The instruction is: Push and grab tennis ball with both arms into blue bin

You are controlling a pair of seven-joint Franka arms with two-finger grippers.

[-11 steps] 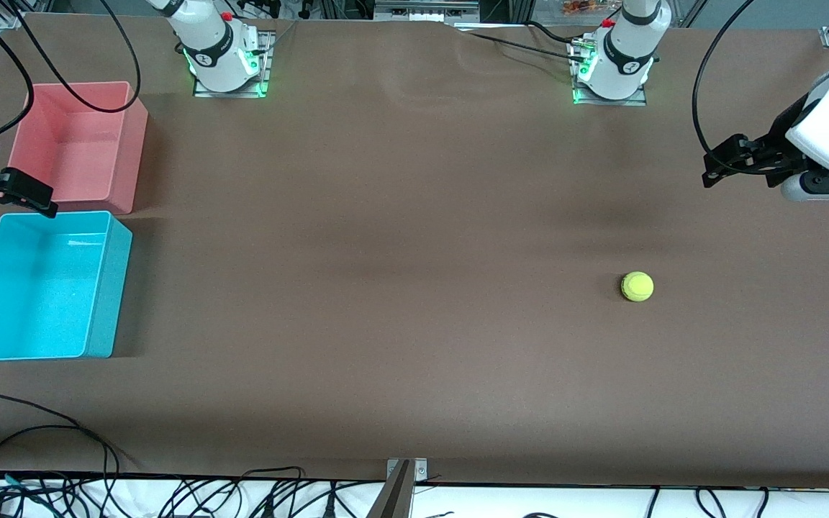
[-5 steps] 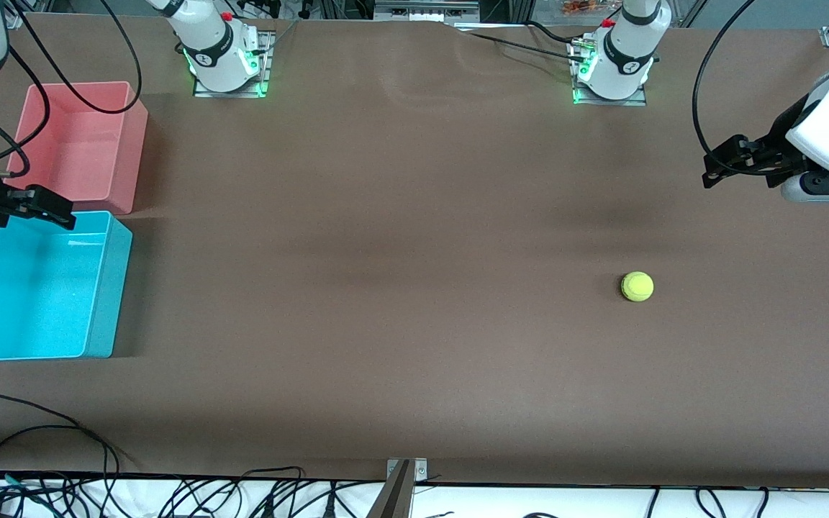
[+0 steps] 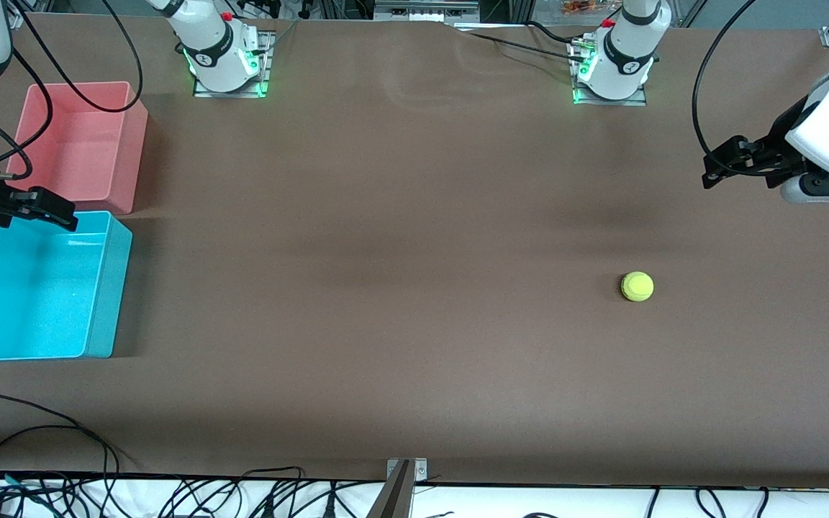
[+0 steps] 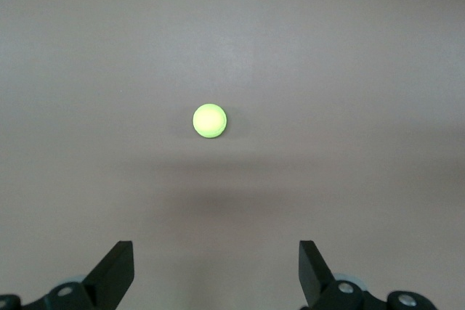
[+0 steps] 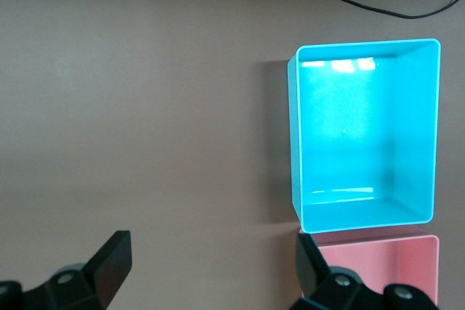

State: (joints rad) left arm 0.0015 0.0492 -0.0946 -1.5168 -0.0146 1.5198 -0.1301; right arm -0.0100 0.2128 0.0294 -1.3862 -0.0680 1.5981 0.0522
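Observation:
The tennis ball [image 3: 637, 286] lies still on the brown table toward the left arm's end. It also shows in the left wrist view [image 4: 209, 120], well clear of the fingers. My left gripper [image 3: 711, 170] is open and empty, up in the air over the table's left-arm end and apart from the ball; its wrist view shows it [image 4: 214, 274] with the jaws wide. The blue bin [image 3: 109, 288] stands empty at the right arm's end. My right gripper [image 3: 58, 213] is open and empty, high over where the blue bin's rim [image 5: 293, 143] meets the pink bin.
An empty pink-red bin [image 3: 134, 144] stands close beside the blue bin, farther from the front camera; it also shows in the right wrist view [image 5: 378, 263]. The arm bases [image 3: 224, 61] [image 3: 612, 68] stand along the back edge. Cables lie past the table's front edge.
My right gripper has moved in from the table's end to over the blue bin's rim. My left gripper has hardly shifted. The ball has not moved.

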